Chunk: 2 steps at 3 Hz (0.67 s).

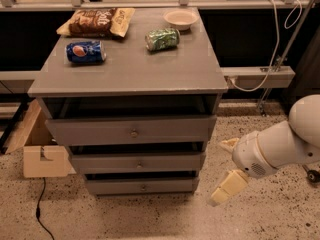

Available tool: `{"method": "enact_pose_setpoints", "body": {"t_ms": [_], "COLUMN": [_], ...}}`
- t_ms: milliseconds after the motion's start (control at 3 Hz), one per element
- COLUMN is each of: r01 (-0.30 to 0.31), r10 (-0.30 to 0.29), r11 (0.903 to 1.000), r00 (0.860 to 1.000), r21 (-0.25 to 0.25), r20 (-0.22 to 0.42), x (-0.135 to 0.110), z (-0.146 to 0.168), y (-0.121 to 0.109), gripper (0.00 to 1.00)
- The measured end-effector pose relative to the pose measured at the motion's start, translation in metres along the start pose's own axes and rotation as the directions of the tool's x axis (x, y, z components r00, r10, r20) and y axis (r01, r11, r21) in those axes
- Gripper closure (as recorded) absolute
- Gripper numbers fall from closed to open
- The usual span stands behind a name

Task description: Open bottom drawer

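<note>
The bottom drawer (115, 186) is the lowest and narrowest grey front of the cabinet, with a small round metal knob (144, 187) at its centre. Its front sits flush and shut. My gripper (219, 173) hangs low to the right of the cabinet, at about the height of the two lower drawers and clear of them. Its two cream fingers (227, 186) are spread apart and hold nothing. The white arm reaches in from the right edge.
The cabinet top (130, 69) carries a blue soda can (85, 52), a green can (162, 38), a chip bag (95, 21) and a white bowl (180, 18). A cardboard box (42, 156) stands on the floor at the left. A cable (42, 209) runs beside it.
</note>
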State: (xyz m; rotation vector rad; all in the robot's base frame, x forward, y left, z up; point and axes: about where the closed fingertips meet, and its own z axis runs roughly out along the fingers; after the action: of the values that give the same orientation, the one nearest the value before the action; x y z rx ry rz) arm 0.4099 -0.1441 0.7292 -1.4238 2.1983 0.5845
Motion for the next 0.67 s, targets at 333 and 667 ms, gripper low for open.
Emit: {"method": "enact_pose_setpoints", "body": {"t_ms": [333,667], "r01": [0.034,0.076], "r10": [-0.035,-0.075], "r11": [0.9975,0.9906], "r00": [0.999,0.997], "r21": [-0.062,-0.114], "r20": [-0.004,0.019], "x": [0.049,0.092], "z": [0.049,0.111], "y": [-0.014,-0.036], "gripper": [0.00,0.00]}}
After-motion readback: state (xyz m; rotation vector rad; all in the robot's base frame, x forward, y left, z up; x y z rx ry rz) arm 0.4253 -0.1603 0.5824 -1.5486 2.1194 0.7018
